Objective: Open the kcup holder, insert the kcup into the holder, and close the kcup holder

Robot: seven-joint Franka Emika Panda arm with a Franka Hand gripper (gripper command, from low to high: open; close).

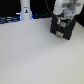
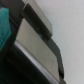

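Observation:
My gripper, a black boxy unit, hangs over the back of the white table toward the exterior view's right. The white arm covers its top, and the fingers are too blurred to read. The wrist view is largely filled by my gripper's fingers [image 2: 37, 50] from very close: black edges and two light grey panels set at a slant. A teal-green patch [image 2: 4, 25] shows at the picture's edge, and I cannot tell what it is. The kcup and its holder do not show clearly in either view.
A tall white bottle-like object [image 1: 25, 11] with a small dark mark stands at the back toward the exterior view's left, in front of a dark blue strip. The white table [image 1: 35, 57] stretches out toward the front.

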